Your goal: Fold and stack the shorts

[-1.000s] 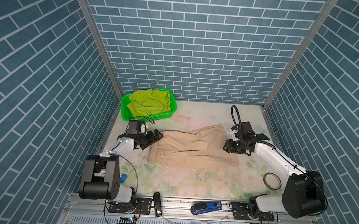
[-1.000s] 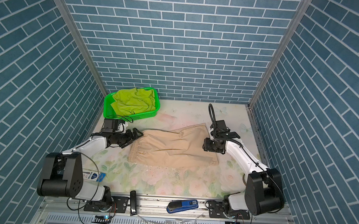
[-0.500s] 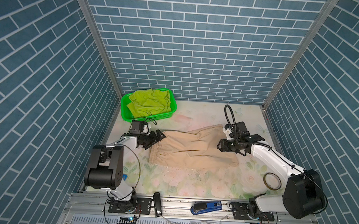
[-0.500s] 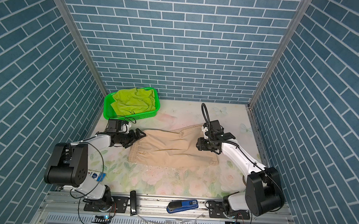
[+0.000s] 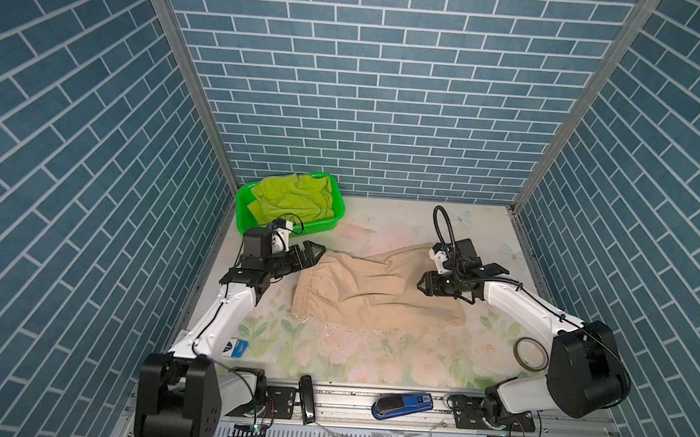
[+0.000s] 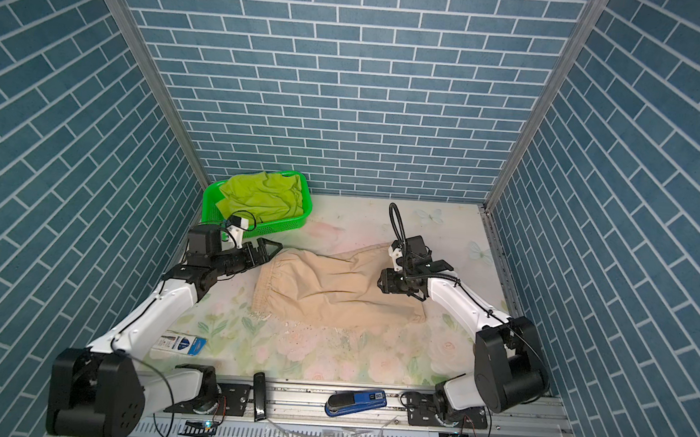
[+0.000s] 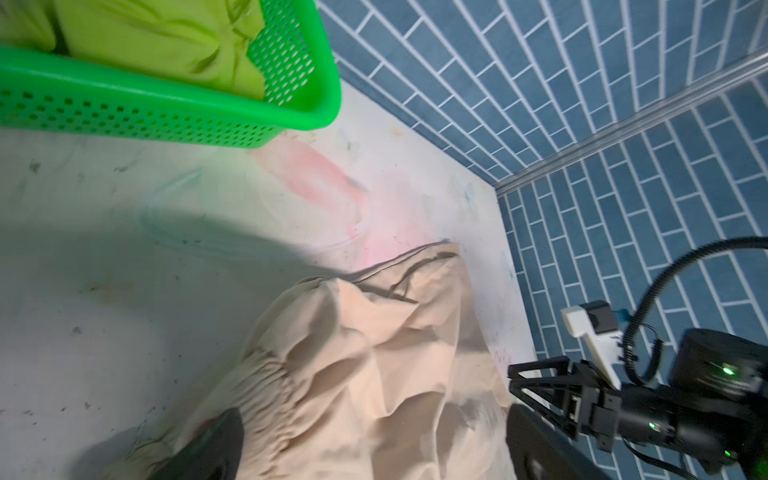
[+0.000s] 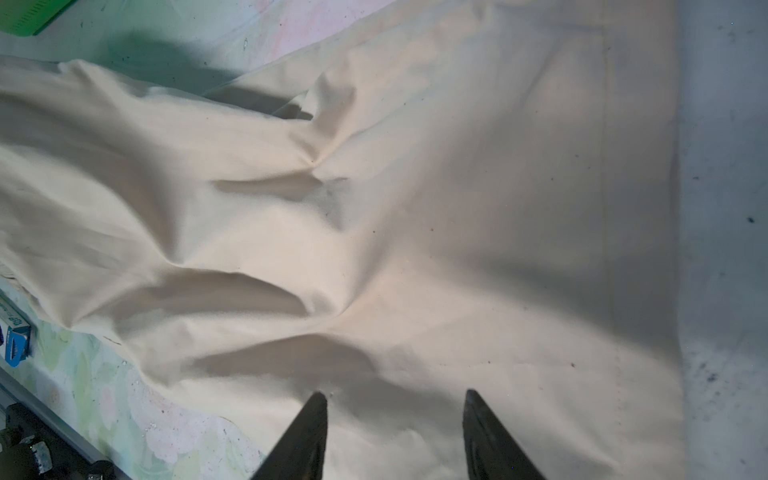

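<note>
Far left, at the back corner of the floral table [image 5: 373, 358], the lime green shorts [image 5: 295, 197] lie crumpled inside the green basket [image 5: 241, 213], with neither of my arms touching them. Just in front of the basket, my left gripper [image 5: 312, 251] reaches high over the tabletop with its jaws spread wide and nothing clamped. The left wrist view shows one of its dark fingers [image 7: 212, 444] over the gathered waistband [image 7: 266, 386] of the beige shorts [image 7: 374, 353], at the lower left of the view. Cloth bunches between the two fingers. I cannot tell whether the finger presses on the fabric.

In both top views the beige shorts lie spread across the middle of the table, rumpled in soft ridges, with the waistband toward my left arm and the legs toward my right. In front of them, a blue stapler [image 5: 401, 401] rests on the metal rail.

Over the leg end, my right gripper [image 5: 422, 283] points toward the waistband, close above the fabric, with its jaws partly apart and holding nothing. In the right wrist view both fingertips [image 8: 309, 424] show, with bare beige cloth in the gap between them.

Farther right, beside my right arm's base, a roll of tape [image 5: 530, 354] lies flat on the table, well apart from the shorts.
</note>
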`<state>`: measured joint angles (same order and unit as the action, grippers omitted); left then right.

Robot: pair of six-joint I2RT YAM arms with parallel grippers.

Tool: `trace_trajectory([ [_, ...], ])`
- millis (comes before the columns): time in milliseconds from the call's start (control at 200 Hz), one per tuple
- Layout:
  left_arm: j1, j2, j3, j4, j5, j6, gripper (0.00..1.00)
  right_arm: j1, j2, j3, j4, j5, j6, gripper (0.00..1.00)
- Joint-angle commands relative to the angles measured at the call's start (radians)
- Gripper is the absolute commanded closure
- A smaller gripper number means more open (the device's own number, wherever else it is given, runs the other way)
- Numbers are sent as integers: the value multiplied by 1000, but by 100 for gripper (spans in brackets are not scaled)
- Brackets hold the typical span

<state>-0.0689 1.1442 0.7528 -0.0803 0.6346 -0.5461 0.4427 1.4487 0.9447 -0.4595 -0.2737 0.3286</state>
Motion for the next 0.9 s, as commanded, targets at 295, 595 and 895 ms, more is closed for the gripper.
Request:
trace_trajectory([
  [295, -35, -90, 18, -425, -463, 48, 0, 62, 11, 22, -15, 27, -56, 45],
  [595, -5, 130, -20, -17, -149, 18, 0, 221, 5, 76, 15, 92, -94, 44],
  [895, -184, 79, 61, -79, -202, -14, 0, 216, 22, -36, 92, 101, 84, 41],
])
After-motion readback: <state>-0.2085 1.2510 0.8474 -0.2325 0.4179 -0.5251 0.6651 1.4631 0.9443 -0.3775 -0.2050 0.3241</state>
